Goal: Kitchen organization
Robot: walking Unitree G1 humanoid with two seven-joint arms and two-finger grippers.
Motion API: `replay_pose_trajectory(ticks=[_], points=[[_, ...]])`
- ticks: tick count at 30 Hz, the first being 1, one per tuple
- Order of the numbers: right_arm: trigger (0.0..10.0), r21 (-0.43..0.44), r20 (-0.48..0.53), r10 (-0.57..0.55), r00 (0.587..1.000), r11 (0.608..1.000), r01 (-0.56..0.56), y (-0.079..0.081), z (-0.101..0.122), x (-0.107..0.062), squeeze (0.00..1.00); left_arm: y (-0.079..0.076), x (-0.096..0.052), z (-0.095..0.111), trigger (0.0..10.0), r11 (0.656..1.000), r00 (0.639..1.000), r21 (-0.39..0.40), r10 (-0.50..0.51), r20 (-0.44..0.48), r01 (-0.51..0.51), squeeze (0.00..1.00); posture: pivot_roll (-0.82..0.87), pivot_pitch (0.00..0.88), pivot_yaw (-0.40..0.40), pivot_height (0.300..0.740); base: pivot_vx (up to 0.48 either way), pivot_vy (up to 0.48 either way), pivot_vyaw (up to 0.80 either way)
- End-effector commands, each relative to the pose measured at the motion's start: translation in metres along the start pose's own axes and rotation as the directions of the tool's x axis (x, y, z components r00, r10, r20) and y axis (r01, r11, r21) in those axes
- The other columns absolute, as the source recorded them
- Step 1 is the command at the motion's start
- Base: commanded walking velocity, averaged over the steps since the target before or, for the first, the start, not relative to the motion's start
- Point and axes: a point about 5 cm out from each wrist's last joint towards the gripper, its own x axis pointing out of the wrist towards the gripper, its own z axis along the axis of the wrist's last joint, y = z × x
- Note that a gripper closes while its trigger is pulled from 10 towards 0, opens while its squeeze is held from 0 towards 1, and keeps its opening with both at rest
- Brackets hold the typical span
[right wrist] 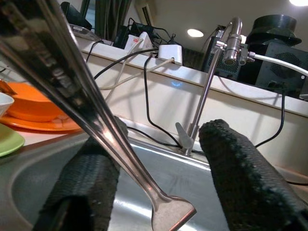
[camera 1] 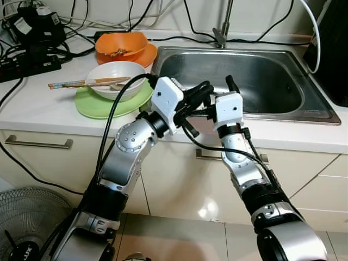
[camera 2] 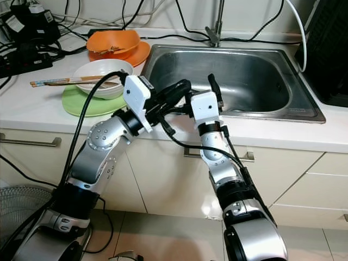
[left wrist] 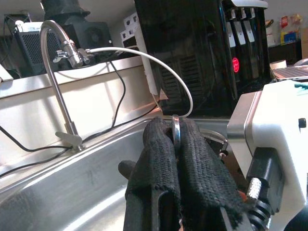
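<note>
Jaws: L gripper [left wrist: 177, 159] clamped on metal utensil [right wrist: 96, 115] at sink [camera 1: 304, 111] front edge; R gripper [right wrist: 159, 183] apart, handle's long axis running between its fingers. I'd judge R nearer for handover.

White counter [camera 1: 43, 109] with green plate [camera 1: 95, 106]

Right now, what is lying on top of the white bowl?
Chopsticks lie across the white bowl, which sits on a green plate. A utensil rests inside; the bowl's bottom is hidden.

Steel utensil [right wrist: 120, 159] over sink [camera 1: 283, 109]
</note>
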Motion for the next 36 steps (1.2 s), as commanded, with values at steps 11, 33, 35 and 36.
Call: replay_pose_trajectory(ticks=[11, 33, 35, 36], points=[[0.0, 0.029, 0.024, 0.010, 1.000, 1.000, -0.011, 0.0017, 0.0044, 0.0007, 0.00, 0.0042, -0.0002, 0.0036, 10.0, 1.000, 1.000, 0.004, 0.026, 0.011, -0.026, 0.00, 0.13, 0.000, 0.056, 0.740, 0.000, 0.000, 0.00], [0.0, 0.038, 0.020, 0.017, 1.000, 0.999, -0.017, 0.0030, 0.0030, -0.0017, 0.00, 0.0055, -0.0015, 0.0007, 10.0, 0.999, 0.999, 0.018, 0.039, 0.000, -0.039, 0.00, 0.13, 0.000, 0.059, 0.740, 0.000, 0.000, 0.00], [0.0, 0.038, 0.019, 0.017, 1.000, 0.999, -0.018, 0.0030, 0.0029, -0.0019, 0.00, 0.0061, -0.0016, 0.0005, 10.0, 0.999, 0.999, 0.020, 0.044, -0.002, -0.044, 0.00, 0.13, 0.000, 0.059, 0.740, 0.000, 0.000, 0.00], [0.0, 0.038, 0.018, 0.018, 1.000, 0.999, -0.018, 0.0030, 0.0026, -0.0021, 0.00, 0.0067, -0.0015, 0.0005, 10.0, 0.999, 0.999, 0.017, 0.049, -0.003, -0.049, 0.00, 0.13, 0.000, 0.059, 0.740, 0.000, 0.000, 0.00]])
